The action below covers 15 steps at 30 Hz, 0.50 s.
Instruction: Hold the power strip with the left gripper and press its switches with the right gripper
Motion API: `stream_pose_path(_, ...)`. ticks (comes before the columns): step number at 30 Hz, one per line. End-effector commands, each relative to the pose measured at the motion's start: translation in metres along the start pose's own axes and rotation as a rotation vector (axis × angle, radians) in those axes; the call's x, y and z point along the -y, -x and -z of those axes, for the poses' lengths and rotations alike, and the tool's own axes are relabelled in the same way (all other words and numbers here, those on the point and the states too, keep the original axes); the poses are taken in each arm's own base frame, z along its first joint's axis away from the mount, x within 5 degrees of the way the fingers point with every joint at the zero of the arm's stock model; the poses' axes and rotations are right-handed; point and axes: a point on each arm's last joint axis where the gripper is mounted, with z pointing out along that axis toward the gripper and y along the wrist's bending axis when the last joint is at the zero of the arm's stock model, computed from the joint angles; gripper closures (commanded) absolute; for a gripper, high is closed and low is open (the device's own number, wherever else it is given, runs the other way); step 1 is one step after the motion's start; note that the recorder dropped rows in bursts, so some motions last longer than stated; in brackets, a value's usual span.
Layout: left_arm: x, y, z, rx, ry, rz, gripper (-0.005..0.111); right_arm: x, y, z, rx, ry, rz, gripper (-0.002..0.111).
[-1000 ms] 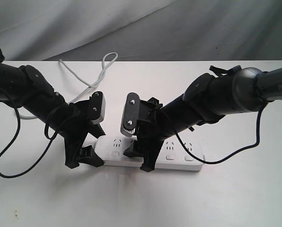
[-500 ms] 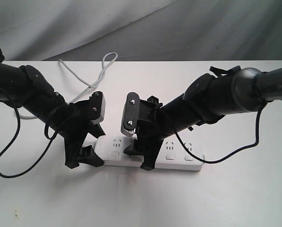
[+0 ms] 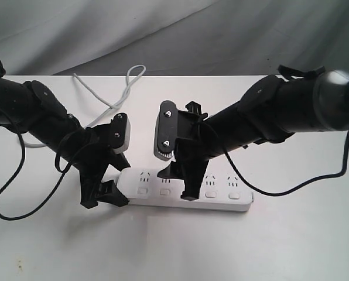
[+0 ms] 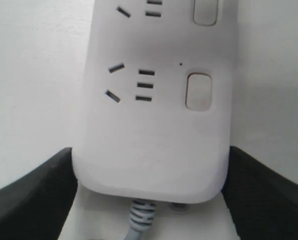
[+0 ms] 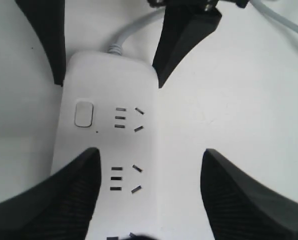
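Observation:
The white power strip lies flat on the white table, its switches in a row along the near side. My left gripper is shut on the strip's cord end. In the left wrist view both black fingers press the sides of the power strip, with two switches showing, one of them cut by the top edge. My right gripper hangs open over the strip's middle. In the right wrist view one of its fingers covers the strip's switch side and the other stands over bare table. One switch shows beyond it.
The strip's grey cord loops toward the table's back edge. A black cable hangs in a loop from the left arm, and another black cable hangs in a loop from the right arm. A grey cloth hangs behind.
My right gripper has risen and shifted slightly right, uncovering the second switch. The left gripper and the strip have not moved.

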Motion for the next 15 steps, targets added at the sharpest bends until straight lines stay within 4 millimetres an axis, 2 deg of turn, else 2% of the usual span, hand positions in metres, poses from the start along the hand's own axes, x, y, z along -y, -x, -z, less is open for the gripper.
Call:
stream_pose_path(1, 0.0, 0.005, 0.002, 0.016, 0.005, 0.006, 0.043, 0.003, -0.004, 0.007, 0.0, 0.008, -0.028, 0.053)
stream_pose_path(8, 0.0, 0.005, 0.002, 0.016, 0.005, 0.006, 0.043, 0.005, -0.014, 0.01, -0.017, 0.026, -0.032, 0.053)
stream_pose_path(15, 0.0, 0.005, 0.002, 0.016, 0.005, 0.006, 0.043, -0.008, -0.028, 0.006, -0.064, 0.032, -0.052, 0.053)
